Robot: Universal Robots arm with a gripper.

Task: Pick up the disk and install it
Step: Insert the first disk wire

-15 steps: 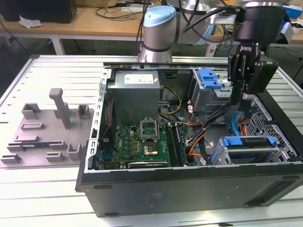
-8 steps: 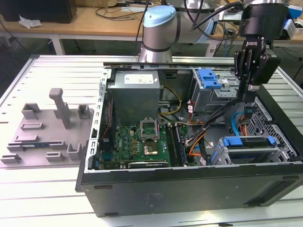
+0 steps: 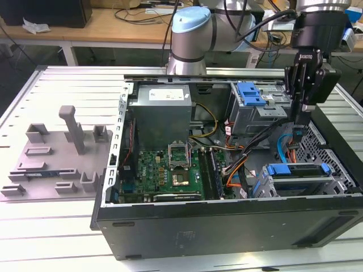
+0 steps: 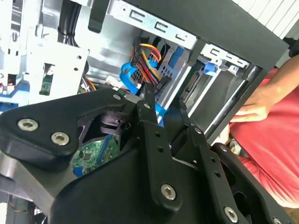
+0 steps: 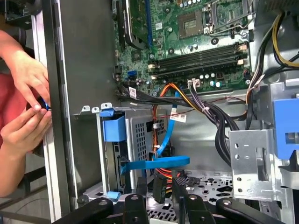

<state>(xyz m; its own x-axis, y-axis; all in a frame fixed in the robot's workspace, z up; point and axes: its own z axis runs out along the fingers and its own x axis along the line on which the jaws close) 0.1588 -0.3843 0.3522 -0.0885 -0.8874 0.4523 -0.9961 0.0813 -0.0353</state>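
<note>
**Gripper poised over the wiring, just beside the caged disk**

The disk [image 3: 298, 170] sits in the drive cage [image 3: 295, 190] at the corner of the computer case [image 3: 227, 226], on the exterior view's right, with its blue bracket uppermost. I cannot tell whether it is fully home. The arm [image 3: 190, 34] reaches over the case with its wrist tilted, so the gripper [image 3: 296, 128] points down at a slant. Its jaws are a little apart with something between them, and the tips are just above the thin blue cable [image 5: 164, 135] and a cluster of connectors. To my eye the step wants contact on the bracket rather than the label. It also wants a line square to the cage and tips kept out of the wiring. The person's hands [image 5: 25, 107] are close against the outside of the case wall and need minding.
</note>
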